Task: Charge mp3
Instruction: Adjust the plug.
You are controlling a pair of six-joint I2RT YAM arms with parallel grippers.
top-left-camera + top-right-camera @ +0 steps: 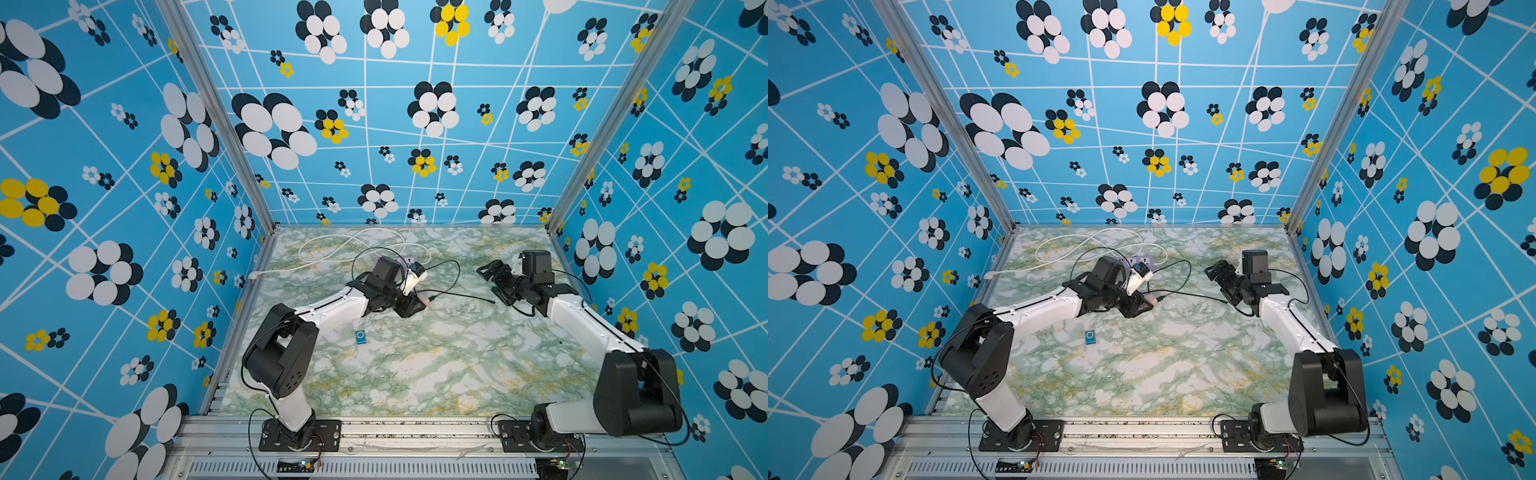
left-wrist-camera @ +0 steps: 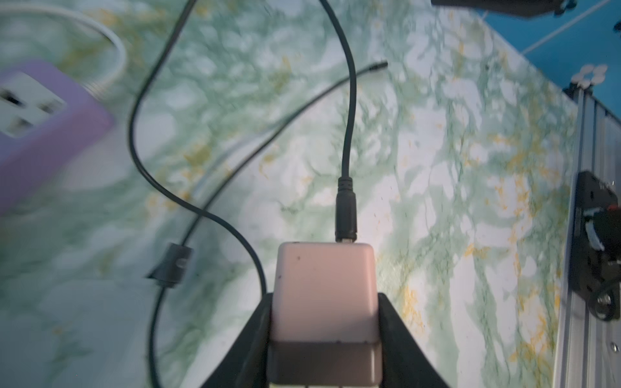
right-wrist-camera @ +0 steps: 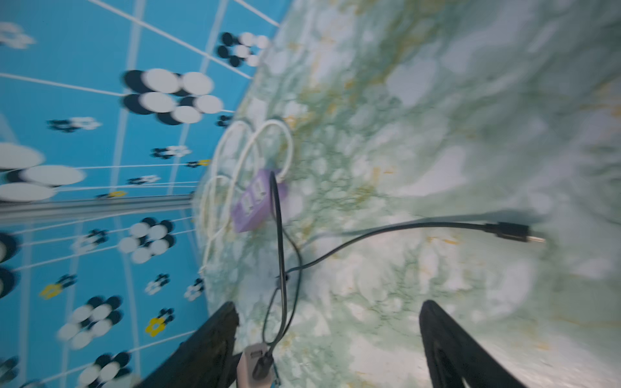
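Observation:
The mp3 (image 1: pixel 360 336) (image 1: pixel 1090 336), a tiny teal player, lies flat on the marble table beside the left forearm, with no gripper near it. My left gripper (image 1: pixel 419 306) (image 2: pixel 325 297) is shut on the pinkish cube charger (image 2: pixel 324 289) (image 1: pixel 1152 302) just above the table's middle. A black cable (image 2: pixel 349 134) is plugged into the charger's front. Its free plug (image 3: pixel 514 231) (image 1: pixel 493 301) lies on the table just below my right gripper (image 1: pixel 491 284) (image 3: pixel 329 309). That gripper hangs open and empty at the right.
A lilac power strip (image 1: pixel 405 261) (image 2: pixel 50 127) sits behind the left gripper, its white cord (image 1: pixel 332 245) looped toward the back left. Patterned blue walls close in three sides. An aluminium rail (image 1: pixel 415 430) with the arm bases runs along the front.

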